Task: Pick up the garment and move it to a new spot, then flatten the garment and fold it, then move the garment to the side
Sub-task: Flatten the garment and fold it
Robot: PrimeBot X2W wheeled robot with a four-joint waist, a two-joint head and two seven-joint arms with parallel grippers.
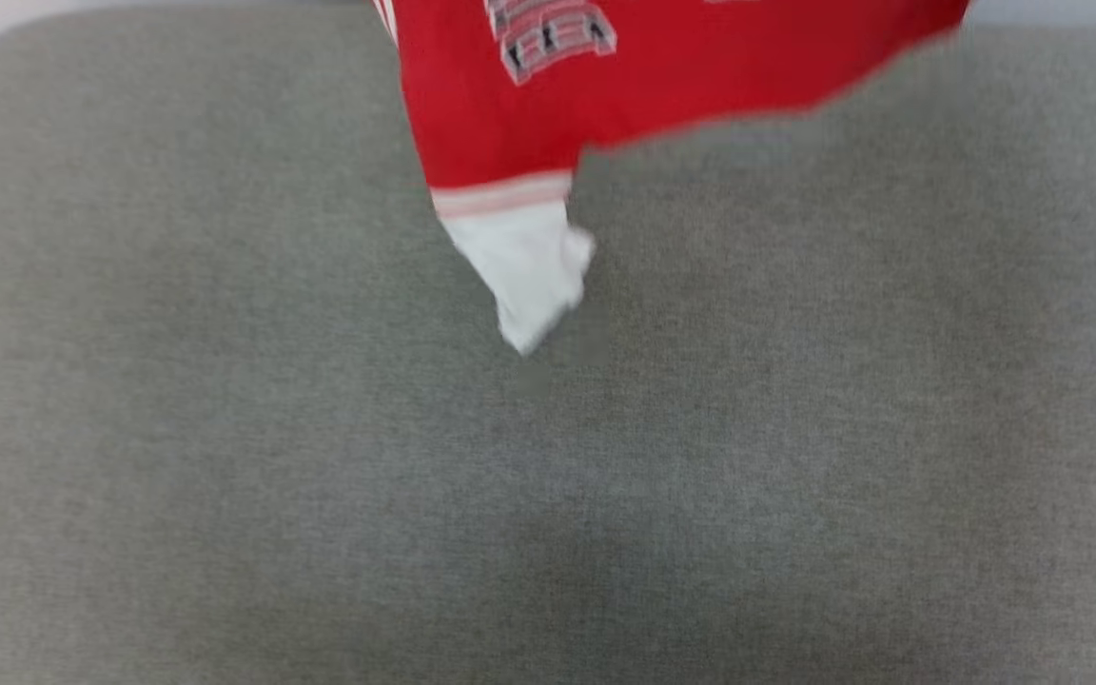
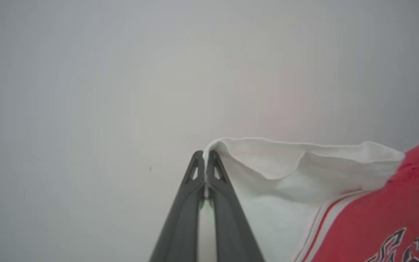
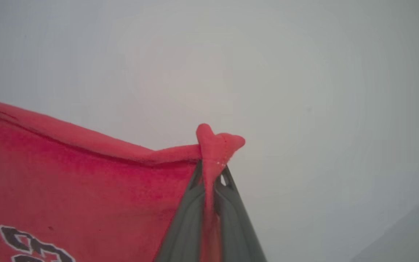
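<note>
Holds the garment [image 1: 605, 105] up over the counter [image 1: 225, 428], stretched between two grips. Pinches the hem of a white sleeve [image 2: 286, 171] with the left tool [image 2: 205, 154], closed tight on the thin cloth, with a sliver of hem poking out just past the tips. Pinches a bunched red corner with the right tool [image 3: 211, 171], likewise closed narrow on cloth, with a small knob of red standing proud above the tips.

From the left wrist, shows white running off to the right into striped trim [image 2: 326, 214], then red with part of the black lettering [image 2: 406, 243] at the bottom corner. From the right wrist, shows the red body spreading left and down from the grip, sagging a little along the top edge, with more white-outlined letters at the lower left. Plain pale grey behind both grips.

From the head, hangs in from the top edge, right of centre: a red panel with smeared lettering, a slanted lower edge rising to the right, then a band of trim and a loose sleeve [image 1: 529, 276] dangling to a point. Cannot tell whether that point touches the grey cloth of the counter or hangs just above it. Blurred throughout in the head view.
</note>
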